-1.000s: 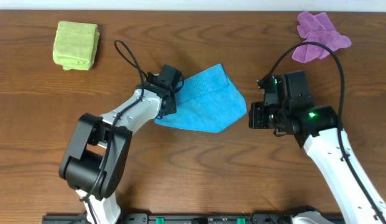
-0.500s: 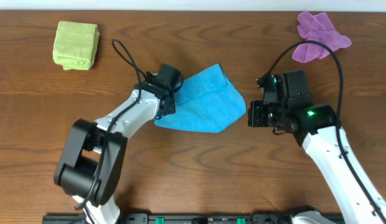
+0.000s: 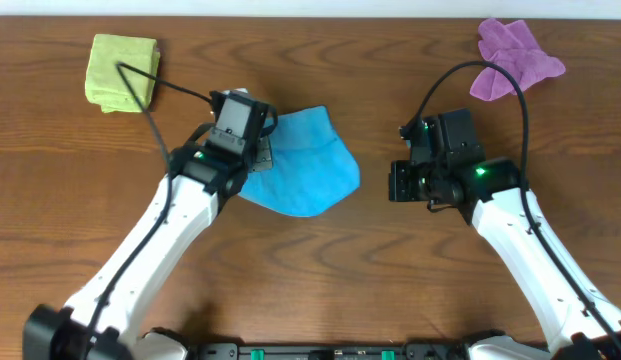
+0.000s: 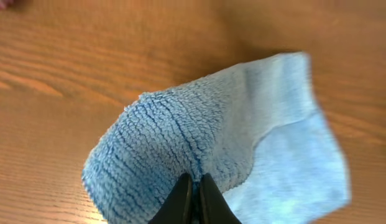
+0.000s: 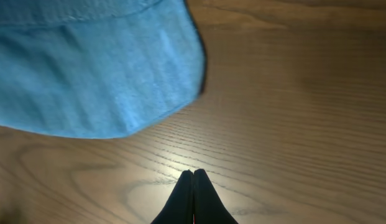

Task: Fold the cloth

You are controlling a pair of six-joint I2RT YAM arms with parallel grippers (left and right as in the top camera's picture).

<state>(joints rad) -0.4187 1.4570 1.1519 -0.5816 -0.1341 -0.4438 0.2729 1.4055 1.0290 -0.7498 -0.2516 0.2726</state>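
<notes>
Near the middle of the surface (image 3: 320, 260) lies the blue cloth (image 3: 302, 178), between the two arms. It is mostly smooth and lifted at its left edge, with one part doubled over another, and it does not look like a neat fold yet. The left end effector (image 3: 262, 152) is clenched on the blue cloth's left edge. In its own wrist view the fluffy side curls up right at the tips. The right end effector (image 3: 394, 182) is clenched too, with nothing in it. It sits near the blue cloth's right side without touching it. So the fold looks only just begun: the edges need to be lined up and laid flat. No box, bowl or basket can be seen. A folded green cloth (image 3: 122, 72) sits far back on the left, and a crumpled purple cloth (image 3: 515, 52) far back on the right.
</notes>
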